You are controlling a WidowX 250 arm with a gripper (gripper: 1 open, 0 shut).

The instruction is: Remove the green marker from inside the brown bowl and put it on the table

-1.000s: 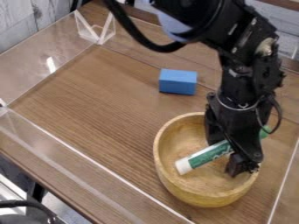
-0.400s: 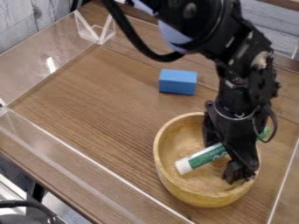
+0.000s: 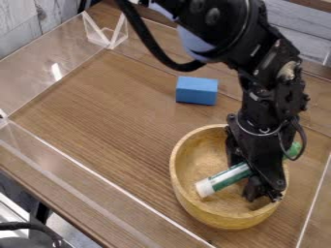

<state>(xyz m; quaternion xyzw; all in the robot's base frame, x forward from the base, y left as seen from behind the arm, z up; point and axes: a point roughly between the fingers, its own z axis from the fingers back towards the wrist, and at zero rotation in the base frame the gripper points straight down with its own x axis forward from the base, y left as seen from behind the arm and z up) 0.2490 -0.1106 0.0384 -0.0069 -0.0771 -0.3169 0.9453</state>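
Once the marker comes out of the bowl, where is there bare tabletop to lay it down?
Bare wood lies left of the brown bowl, between the blue block and the near acrylic wall, and behind the block. It is crowded inside the bowl, where the gripper stands over the green marker.

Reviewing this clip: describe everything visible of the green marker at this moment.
The green marker is a thick cylinder with a white barrel bearing green lettering. It lies tilted inside the brown bowl, its white end low toward the bowl's left inner wall, its middle hidden under the end effector. The black fingers straddle that middle part; whether they already clamp it cannot be told.
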